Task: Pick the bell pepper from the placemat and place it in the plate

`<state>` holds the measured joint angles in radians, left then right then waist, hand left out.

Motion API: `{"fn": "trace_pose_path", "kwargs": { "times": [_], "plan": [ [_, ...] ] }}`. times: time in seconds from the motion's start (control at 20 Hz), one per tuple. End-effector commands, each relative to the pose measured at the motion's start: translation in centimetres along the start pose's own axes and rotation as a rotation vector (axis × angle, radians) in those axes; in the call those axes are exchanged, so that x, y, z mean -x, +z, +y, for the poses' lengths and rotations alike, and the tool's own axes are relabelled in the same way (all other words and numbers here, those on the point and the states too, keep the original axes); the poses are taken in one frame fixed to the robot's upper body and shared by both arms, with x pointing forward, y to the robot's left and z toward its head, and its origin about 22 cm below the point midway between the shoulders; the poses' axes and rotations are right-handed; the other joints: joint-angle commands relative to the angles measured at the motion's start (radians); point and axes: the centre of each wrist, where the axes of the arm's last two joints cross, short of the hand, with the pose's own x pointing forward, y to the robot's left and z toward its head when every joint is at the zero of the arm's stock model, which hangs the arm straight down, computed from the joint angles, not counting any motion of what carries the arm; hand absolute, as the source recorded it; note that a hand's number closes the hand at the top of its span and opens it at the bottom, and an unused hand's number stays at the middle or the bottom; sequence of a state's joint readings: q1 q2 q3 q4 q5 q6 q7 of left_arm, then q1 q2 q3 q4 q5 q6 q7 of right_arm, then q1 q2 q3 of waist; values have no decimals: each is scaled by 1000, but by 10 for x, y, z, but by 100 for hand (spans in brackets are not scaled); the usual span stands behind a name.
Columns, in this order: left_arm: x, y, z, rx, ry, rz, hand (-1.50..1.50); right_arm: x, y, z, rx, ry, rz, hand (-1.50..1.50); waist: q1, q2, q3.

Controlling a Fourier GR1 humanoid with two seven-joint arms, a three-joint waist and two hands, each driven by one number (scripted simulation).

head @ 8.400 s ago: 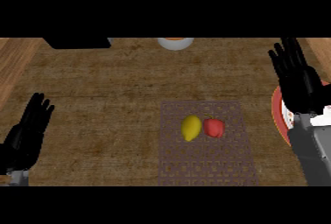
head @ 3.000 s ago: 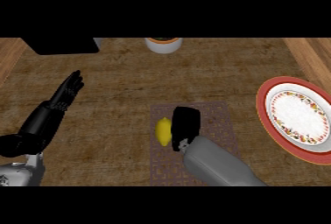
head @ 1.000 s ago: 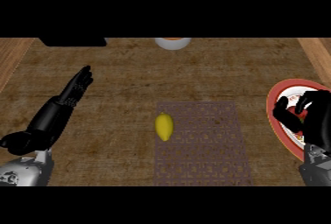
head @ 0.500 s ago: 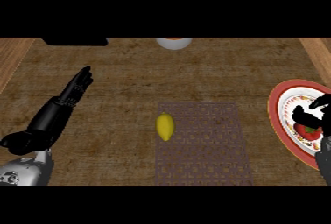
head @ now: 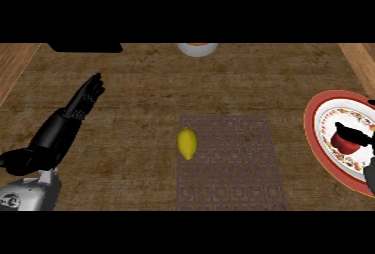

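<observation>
The red bell pepper (head: 343, 143) lies on the plate (head: 316, 144) at the frame's right edge, its long axis not clear. The right hand (head: 357, 136) is letting go of it, fingers partly cut off by the edge. The placemat (head: 234, 163), lower centre, holds a yellow lemon (head: 187, 143) standing lengthwise at its left border. The left hand (head: 81, 104) rests at left, fingers straight. Bare counter (head: 219, 84) spreads above.

Open counter (head: 147, 84) around placemat (head: 230, 168); only lemon (head: 187, 143) there.
</observation>
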<state>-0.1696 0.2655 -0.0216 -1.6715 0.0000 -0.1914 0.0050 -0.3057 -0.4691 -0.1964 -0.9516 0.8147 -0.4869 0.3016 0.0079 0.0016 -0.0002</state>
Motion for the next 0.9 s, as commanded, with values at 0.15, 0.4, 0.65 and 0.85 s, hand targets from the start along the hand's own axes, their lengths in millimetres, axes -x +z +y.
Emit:
{"fn": "trace_pose_path", "kwargs": {
  "times": [0.15, 0.4, 0.65, 0.85],
  "plan": [
    [-15, 6, 19, 3, -12, 2, 0, -1, -14, -22, 87, -155, -134, -150, -5, -3, 1],
    [3, -5, 11, -32, -10, 13, 0, -3, 6, -22, 57, -455, -186, -150, -27, -5, 1],
    [9, -4, 14, -38, -1, 30, 0, 11, 17, -38, 25, -763, -158, -150, -45, -8, 1],
    [5, 4, 12, -52, 11, 27, 0, 38, 37, -63, 8, -919, -140, -150, -48, -13, 0]
  ]
}}
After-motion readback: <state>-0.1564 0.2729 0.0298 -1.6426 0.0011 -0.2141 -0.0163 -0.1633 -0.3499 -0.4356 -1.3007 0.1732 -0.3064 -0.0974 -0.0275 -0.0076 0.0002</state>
